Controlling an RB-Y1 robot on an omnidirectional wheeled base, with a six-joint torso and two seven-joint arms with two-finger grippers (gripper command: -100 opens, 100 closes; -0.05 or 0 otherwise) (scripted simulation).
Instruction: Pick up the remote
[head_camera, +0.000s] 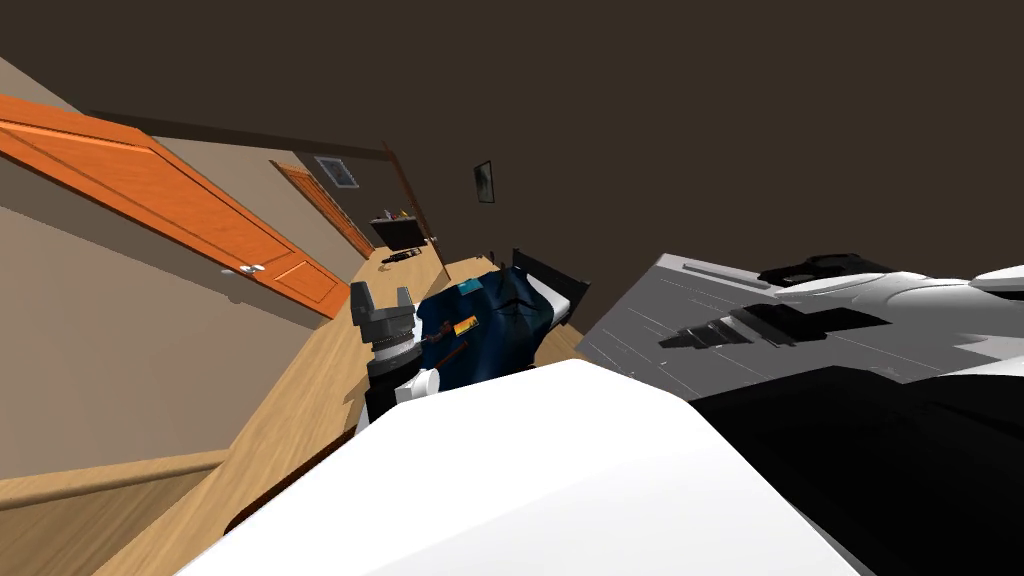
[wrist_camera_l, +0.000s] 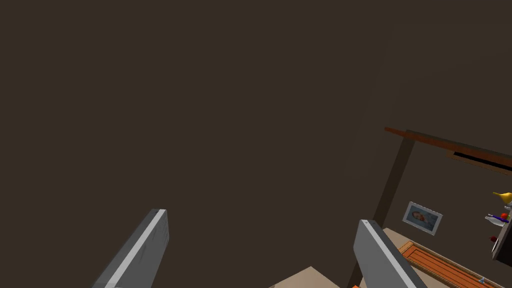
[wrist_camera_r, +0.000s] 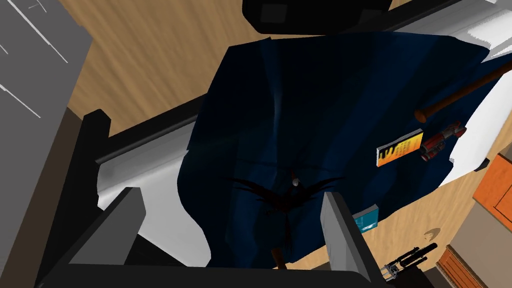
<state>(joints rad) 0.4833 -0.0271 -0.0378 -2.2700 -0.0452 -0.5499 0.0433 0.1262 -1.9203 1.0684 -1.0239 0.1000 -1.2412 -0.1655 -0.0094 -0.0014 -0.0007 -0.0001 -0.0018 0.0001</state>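
1. Right gripper (wrist_camera_r: 232, 195): fingers spread wide with nothing between them. It hangs over the bed (wrist_camera_r: 90, 150), pointing down at the blanket (wrist_camera_r: 310, 110).
2. Remote (wrist_camera_r: 442, 138): a small red and grey oblong, which is only a likely identification. It lies flat on the dark blue blanket just beside an orange-yellow book (wrist_camera_r: 400, 147), well off to one side of the right gripper.
3. Bat (wrist_camera_r: 460, 92): brown, lying on the blanket near the remote and the book.
4. Bed: black frame and white mattress (wrist_camera_r: 145, 175), with the blanket draped over most of it.
5. Teal book (wrist_camera_r: 366, 220): lies at the blanket's edge.
6. Dumbbell (wrist_camera_r: 410, 259): dark, on the wooden floor (wrist_camera_r: 150, 60) beside the bed.
7. Left gripper (head_camera: 382, 295): raised with its fingers (wrist_camera_l: 145, 245) pointing upward and parted, holding nothing.
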